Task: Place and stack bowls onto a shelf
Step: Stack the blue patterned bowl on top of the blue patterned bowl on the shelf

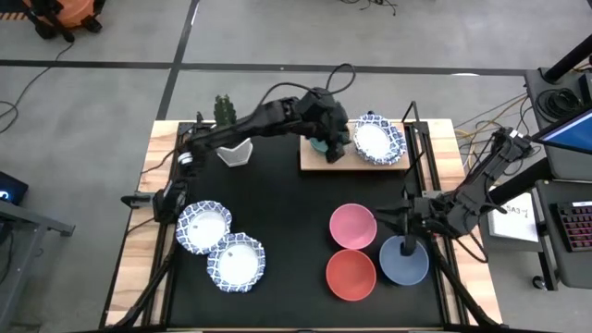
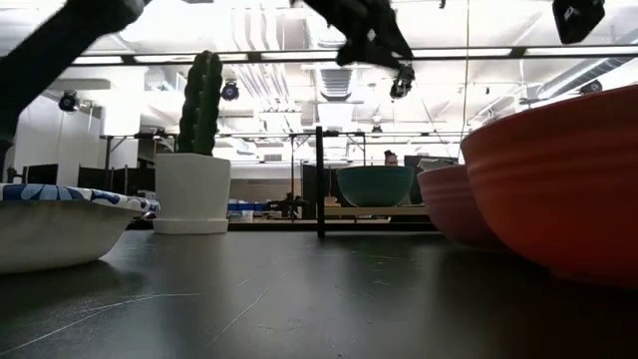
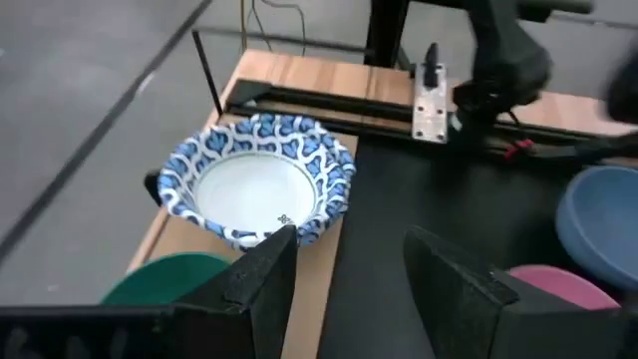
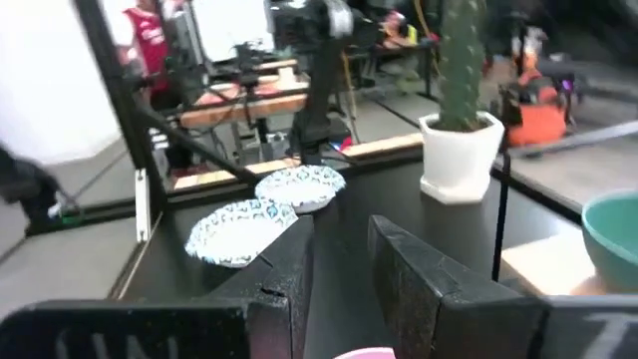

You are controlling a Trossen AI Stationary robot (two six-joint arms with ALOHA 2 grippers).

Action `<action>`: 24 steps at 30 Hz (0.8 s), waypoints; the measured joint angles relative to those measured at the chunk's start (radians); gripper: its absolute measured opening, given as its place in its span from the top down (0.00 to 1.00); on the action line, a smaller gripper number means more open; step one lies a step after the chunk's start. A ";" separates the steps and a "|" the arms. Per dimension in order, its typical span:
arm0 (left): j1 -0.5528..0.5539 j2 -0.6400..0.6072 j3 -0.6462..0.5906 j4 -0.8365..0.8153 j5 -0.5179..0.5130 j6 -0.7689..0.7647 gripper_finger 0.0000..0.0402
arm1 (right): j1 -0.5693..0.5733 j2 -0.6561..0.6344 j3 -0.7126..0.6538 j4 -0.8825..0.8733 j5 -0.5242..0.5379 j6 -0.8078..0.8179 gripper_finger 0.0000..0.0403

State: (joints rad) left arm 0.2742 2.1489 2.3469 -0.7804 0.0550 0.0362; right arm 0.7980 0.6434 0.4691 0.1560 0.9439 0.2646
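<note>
Nearest us, the red bowl [image 2: 558, 189] looks rigid, slick, breakable; we'd pinch its rim. Left claw [image 3: 344, 289] hangs open, empty, over the shelf [image 1: 319, 159] beside a patterned bowl [image 1: 377, 140]; right claw [image 4: 339, 264] open, empty.

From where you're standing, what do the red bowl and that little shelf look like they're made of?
The red bowl looks like glazed ceramic or glossy plastic: a smooth, even surface with soft light bands; I can't tell which. The shelf looks like pale unfinished wood with a matte surface, and its thin black upright posts are probably metal.
</note>
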 joint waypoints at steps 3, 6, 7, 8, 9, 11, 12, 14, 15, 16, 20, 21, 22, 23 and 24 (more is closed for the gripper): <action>-0.029 -0.076 0.000 -0.063 -0.015 0.019 0.58 | -0.015 0.030 0.019 0.007 0.022 0.082 0.78; -0.071 -0.143 -0.010 -0.102 -0.021 0.037 0.58 | -0.043 0.055 0.045 -0.014 0.025 0.124 0.78; -0.089 -0.159 -0.015 -0.116 -0.021 0.045 0.58 | -0.056 0.060 0.061 -0.039 0.025 0.139 0.78; -0.107 -0.176 -0.022 -0.129 -0.020 0.055 0.58 | -0.070 0.067 0.076 -0.069 0.025 0.153 0.78; -0.124 -0.192 -0.031 -0.147 -0.021 0.067 0.58 | -0.087 0.075 0.094 -0.101 0.025 0.170 0.78; -0.155 -0.226 -0.050 -0.180 -0.055 0.077 0.58 | -0.130 0.092 0.129 -0.167 0.024 0.199 0.78; -0.169 -0.247 -0.065 -0.189 -0.081 0.076 0.58 | -0.155 0.102 0.144 -0.204 0.020 0.209 0.78; -0.195 -0.291 -0.108 -0.191 -0.127 0.056 0.58 | -0.213 0.115 0.175 -0.275 -0.011 0.228 0.78; -0.210 -0.313 -0.134 -0.187 -0.141 0.045 0.58 | -0.246 0.118 0.191 -0.317 -0.036 0.249 0.78; -0.227 -0.335 -0.169 -0.180 -0.149 0.037 0.58 | -0.281 0.124 0.208 -0.353 -0.063 0.268 0.78; -0.301 -0.418 -0.350 -0.108 -0.171 0.008 0.58 | -0.437 0.147 0.265 -0.468 -0.177 0.285 0.78; -0.317 -0.444 -0.404 -0.084 -0.188 -0.005 0.58 | -0.480 0.154 0.278 -0.488 -0.206 0.285 0.78; -0.333 -0.473 -0.459 -0.053 -0.210 -0.017 0.58 | -0.521 0.158 0.290 -0.510 -0.236 0.283 0.78; -0.346 -0.505 -0.517 -0.023 -0.235 -0.034 0.58 | -0.564 0.163 0.299 -0.530 -0.263 0.273 0.78; -0.359 -0.537 -0.573 0.010 -0.261 -0.055 0.58 | -0.606 0.166 0.307 -0.540 -0.287 0.262 0.78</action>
State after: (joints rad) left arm -0.0851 1.6116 1.7741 -0.7706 -0.2059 -0.0189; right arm 0.1924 0.8096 0.7759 -0.3845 0.6573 0.5265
